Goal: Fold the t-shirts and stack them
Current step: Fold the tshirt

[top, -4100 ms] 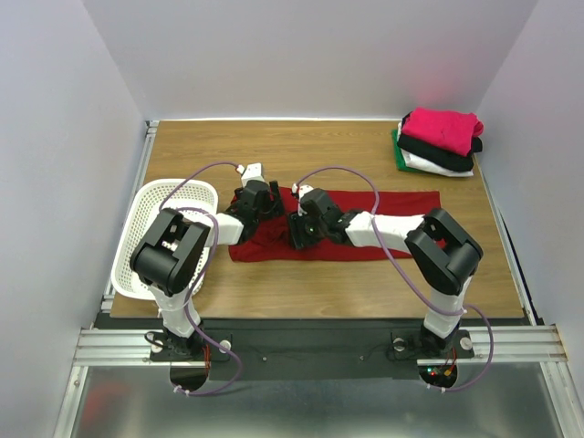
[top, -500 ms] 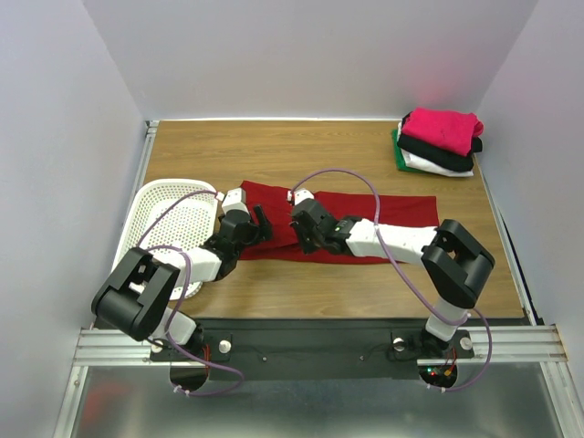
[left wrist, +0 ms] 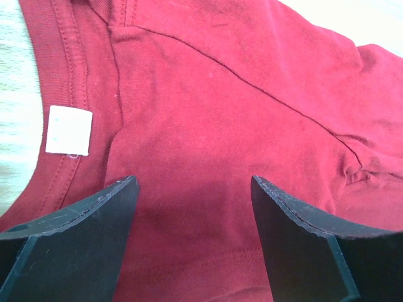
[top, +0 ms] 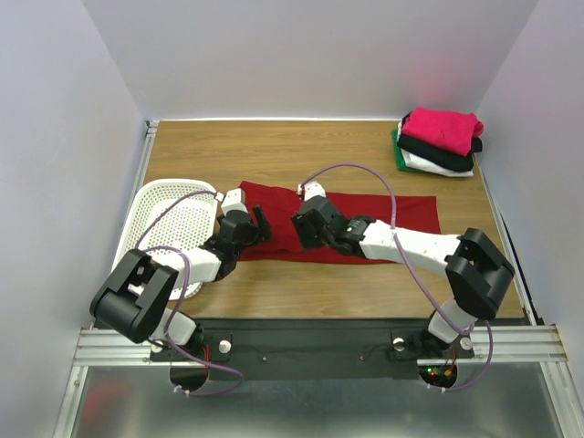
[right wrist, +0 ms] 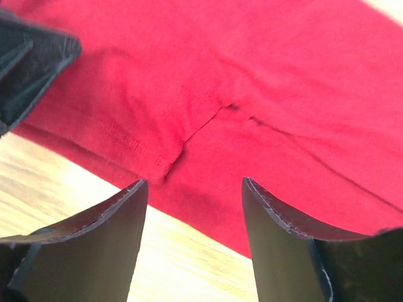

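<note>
Dark red t-shirt (top: 388, 219) is lying on the table (top: 274, 151), long axis running left to right; left gripper (left wrist: 194, 189) and right gripper (right wrist: 194, 189), both wide-jawed and empty, are hovering over its left end, seemingly just clear.

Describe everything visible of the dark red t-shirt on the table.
The dark red t-shirt is soft knit cloth, folded into a long band that lies flat, left to right, across the middle of the wooden table. Its left end is wider, and there the ribbed neckline with a small white tag shows. Stitched seams, a hem and a few puckered creases are visible. The left gripper and right gripper, both open, hang over its left part. Whether they touch it cannot be told.
</note>
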You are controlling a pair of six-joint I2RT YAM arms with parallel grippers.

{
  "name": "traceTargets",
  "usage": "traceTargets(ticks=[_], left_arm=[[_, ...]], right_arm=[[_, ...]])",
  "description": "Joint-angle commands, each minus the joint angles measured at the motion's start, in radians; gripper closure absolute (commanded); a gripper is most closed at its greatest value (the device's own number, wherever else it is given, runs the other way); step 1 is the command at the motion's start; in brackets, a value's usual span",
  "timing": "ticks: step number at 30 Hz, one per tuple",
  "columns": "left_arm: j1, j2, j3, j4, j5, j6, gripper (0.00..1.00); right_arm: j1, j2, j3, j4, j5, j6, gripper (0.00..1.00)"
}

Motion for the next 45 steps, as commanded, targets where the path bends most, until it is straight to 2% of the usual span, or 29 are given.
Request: traceTargets(ticks=[1,11,21,26,32,37,45], left_arm=[[-0.004,-0.050,0.037,-0.051,-0.028,0.021,0.16],[-0.018,-0.118,0.083,-0.088,0.020,0.004,0.16],[-0.036,0.048,0.138,0.006,0.133,-0.017,0.16],[-0.035,0.172,0.206,0.012,0.144,0.007,0.16],[-0.023,0.295,0.288,0.012,0.139,0.027,0.16],[-0.003,0.322,0.342,0.001,0.155,0.041,0.16],[0.043,0.378,0.454,-0.043,0.178,0.073,0.16]], right_arm=[[-0.010,-0.059,0.003,0.011,0.096,-0.002,0.32],[-0.212,-0.056,-0.040,0.031,0.078,0.018,0.31],[-0.295,0.056,-0.060,0.108,0.067,0.032,0.31],[-0.309,0.104,-0.069,0.123,0.067,0.041,0.31],[-0.307,0.145,-0.086,0.131,-0.014,0.066,0.31],[-0.304,0.165,-0.107,0.142,-0.109,0.089,0.32],[-0.257,0.145,-0.147,0.142,-0.149,0.118,0.32]])
